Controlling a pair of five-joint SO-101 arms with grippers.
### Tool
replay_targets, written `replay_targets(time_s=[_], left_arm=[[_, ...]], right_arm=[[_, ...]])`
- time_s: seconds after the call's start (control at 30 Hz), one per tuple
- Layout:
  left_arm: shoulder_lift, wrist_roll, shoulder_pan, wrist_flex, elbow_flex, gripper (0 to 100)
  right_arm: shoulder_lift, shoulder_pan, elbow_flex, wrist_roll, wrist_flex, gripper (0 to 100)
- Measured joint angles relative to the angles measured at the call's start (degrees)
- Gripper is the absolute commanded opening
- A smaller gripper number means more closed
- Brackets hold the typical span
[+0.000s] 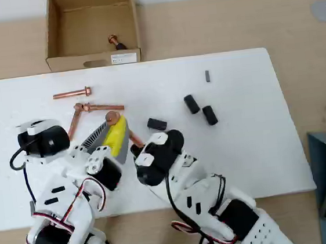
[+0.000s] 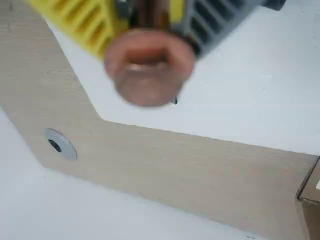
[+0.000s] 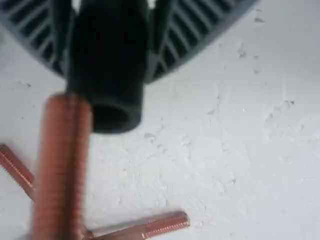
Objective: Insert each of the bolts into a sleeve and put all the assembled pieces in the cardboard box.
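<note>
Spread a white mat (image 1: 261,164) over the table, with the cardboard box (image 1: 53,34) at eleven o'clock and one assembled piece (image 1: 115,42) already inside. Clamped the left gripper (image 2: 150,15) tight on a copper bolt (image 1: 113,117) and the right gripper (image 3: 107,30) on a black sleeve (image 3: 107,75), just toward nine o'clock of the mat's centre. Showed the threaded shank beside the sleeve's mouth, not in it. Risked, judging by that offset, skating past the rim, cross-jamming, or prying the sleeve loose. Left three loose bolts (image 1: 72,93) at ten o'clock, three spare sleeves (image 1: 191,104) toward two.
</note>
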Motion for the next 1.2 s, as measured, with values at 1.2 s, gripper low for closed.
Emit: replay_targets(time_s=[1.2], left_arm=[[0.4, -0.5, 3.8, 9.7, -2.3, 0]], right_arm=[[-0.1, -0.2, -0.1, 0.0, -2.0, 0.9]])
